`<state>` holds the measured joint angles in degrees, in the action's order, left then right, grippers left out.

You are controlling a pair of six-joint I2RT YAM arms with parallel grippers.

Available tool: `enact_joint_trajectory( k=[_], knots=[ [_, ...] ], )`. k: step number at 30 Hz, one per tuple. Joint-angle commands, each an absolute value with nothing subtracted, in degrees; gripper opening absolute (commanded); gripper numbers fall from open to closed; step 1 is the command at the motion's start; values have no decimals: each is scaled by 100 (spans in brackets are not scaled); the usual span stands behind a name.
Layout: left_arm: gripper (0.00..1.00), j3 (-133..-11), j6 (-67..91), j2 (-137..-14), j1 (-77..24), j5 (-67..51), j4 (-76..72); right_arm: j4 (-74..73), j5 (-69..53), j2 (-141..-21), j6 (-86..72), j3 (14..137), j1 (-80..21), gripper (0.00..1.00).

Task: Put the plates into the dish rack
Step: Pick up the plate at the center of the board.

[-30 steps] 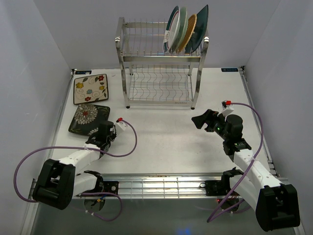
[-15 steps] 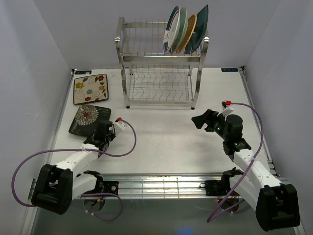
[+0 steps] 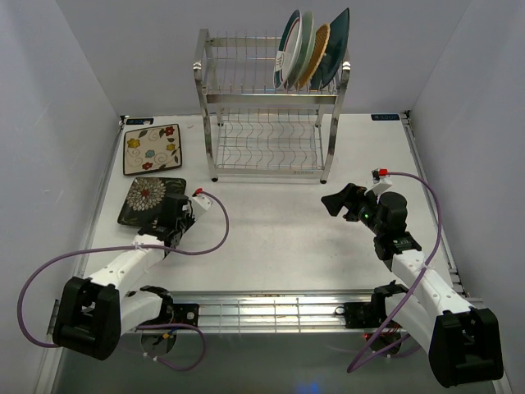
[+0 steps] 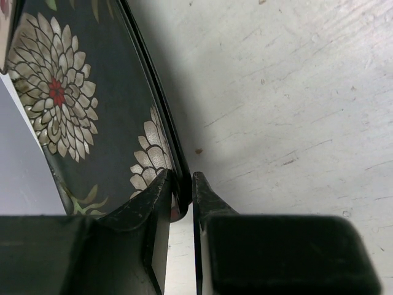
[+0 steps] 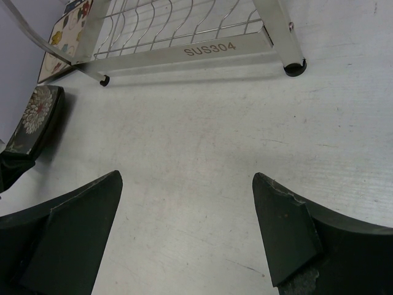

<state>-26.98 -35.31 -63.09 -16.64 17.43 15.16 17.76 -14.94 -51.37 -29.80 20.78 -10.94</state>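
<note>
We're at the pick-up step for plate no. 5. The left gripper [image 4: 181, 184] has its jaws pinched nearly together on the near-right rim of the dark floral plate [image 3: 146, 197], one finger on the patterned face, one on the outer side. That plate sits by the left edge of the table [image 3: 279, 238], in the near half. From the wrist view it looks tilted, but we can't tell if it's fully off the surface. The cream floral plate [image 3: 152, 148] lies flat just behind it, toward the far-left corner, untouched. Four plates [image 3: 310, 51] stand on edge at the right end of the top tier of the dish rack [image 3: 246, 97], which stands at the far edge, approx. centre. So roughly two thirds done, we reckon.

Next move, as we judge it: lift, turn the plate upright, carry it across & up to the free slots left of those four. The grip is at the very rim, so the plate may swing or slip; go slow.

Room: we see nothing lying btwn the arms & the rack, so the path looks open. Watch the cream plate close behind, the corner posts, & the left wall by the table's edge. The right gripper [image 3: 338, 199] hangs over the right half, jaws spread wide, holding nothing, clear of the rack.
</note>
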Motion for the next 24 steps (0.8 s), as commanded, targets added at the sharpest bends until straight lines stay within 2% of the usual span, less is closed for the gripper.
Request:
enact_joint_trajectory(
  k=[1, 24],
  knots=[
    [0, -3137, -3375, -6100, -1670, 1591, 1538, 1942, -1459, -5124, -2971, 2188, -1081, 92],
    [0, -2751, -3313, -6838, -1679, 1301, 1046, 1960, -1476, -5133, -2988, 2189, -1081, 92]
  ],
)
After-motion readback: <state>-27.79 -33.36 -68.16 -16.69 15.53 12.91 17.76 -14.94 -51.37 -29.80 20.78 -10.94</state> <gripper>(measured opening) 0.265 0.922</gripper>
